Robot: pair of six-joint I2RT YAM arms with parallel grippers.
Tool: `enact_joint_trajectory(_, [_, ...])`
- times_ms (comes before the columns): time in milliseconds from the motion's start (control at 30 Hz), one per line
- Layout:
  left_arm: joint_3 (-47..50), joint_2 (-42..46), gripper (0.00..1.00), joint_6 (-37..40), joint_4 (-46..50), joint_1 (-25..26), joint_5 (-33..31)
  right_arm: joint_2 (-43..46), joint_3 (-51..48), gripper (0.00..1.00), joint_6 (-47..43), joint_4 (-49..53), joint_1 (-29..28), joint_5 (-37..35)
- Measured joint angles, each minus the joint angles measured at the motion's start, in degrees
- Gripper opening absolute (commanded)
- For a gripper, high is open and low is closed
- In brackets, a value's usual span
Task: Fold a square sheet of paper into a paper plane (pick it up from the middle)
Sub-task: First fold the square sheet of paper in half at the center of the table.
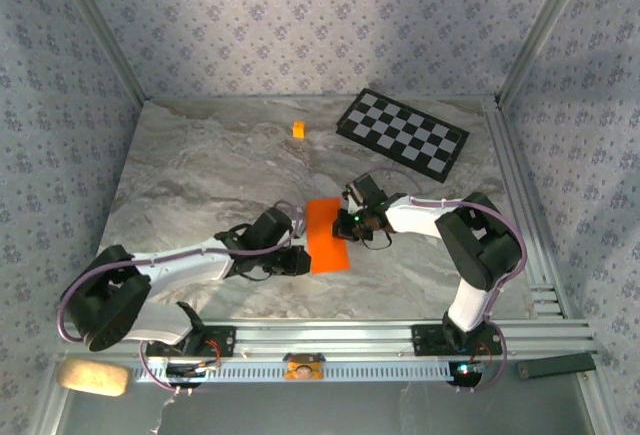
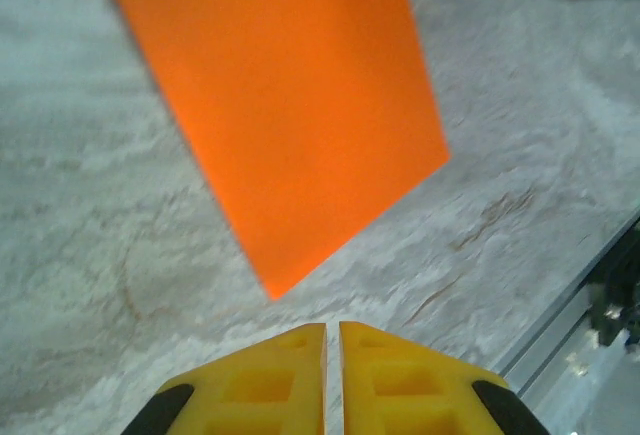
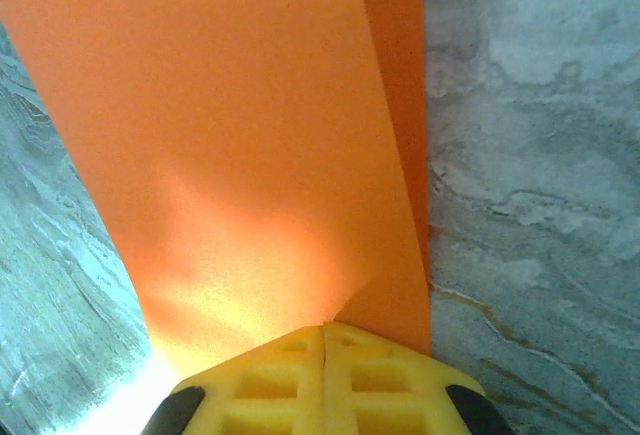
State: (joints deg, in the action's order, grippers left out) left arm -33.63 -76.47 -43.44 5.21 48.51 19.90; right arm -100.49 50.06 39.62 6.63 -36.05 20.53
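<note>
At table centre, top view: the square sheet of paper [image 1: 326,235], bright orange, lying as a narrow upright oblong on the marble table [image 1: 200,175], between the two grippers

Right wrist view: sheet [image 3: 230,155] shows two layers, with a thin strip of the under layer exposed along one long side

Left gripper [image 1: 300,260], just beside the sheet's left edge; fingers barely parted, a thin slit between them, nothing in it [image 2: 332,327]; sheet [image 2: 290,125] lies ahead, apart from the tips

Right gripper [image 1: 345,222], at the sheet's right edge; fingers pressed together [image 3: 325,327], tips at the paper's border; whether paper is pinched cannot be told

Far side: checkered board [image 1: 402,133]; small orange-yellow cube [image 1: 298,129], well apart from the sheet
</note>
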Motion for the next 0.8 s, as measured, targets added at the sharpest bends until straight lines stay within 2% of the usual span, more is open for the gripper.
enact_joint_trajectory(200, [-3.7,-7.5,0.11,-1.2,-5.0,-1.6,1.8,0.0,0.0,0.00,0.0,0.0,0.0,0.0])
enact_joint_trajectory(400, [-2.5,-14.4,0.09,-1.6,-8.7,-1.6,4.5,0.0,0.0,0.00,0.0,0.0,-0.1,-0.2])
enact_joint_trajectory(600, [1.0,-13.9,0.10,-1.2,-13.2,-2.0,6.5,0.0,-0.2,0.00,0.0,-0.3,-0.1,-0.2])
enact_joint_trajectory(800, [2.6,-10.2,0.12,1.5,-8.2,-1.6,7.6,0.0,-0.7,0.00,0.0,-1.0,-0.1,-0.2])
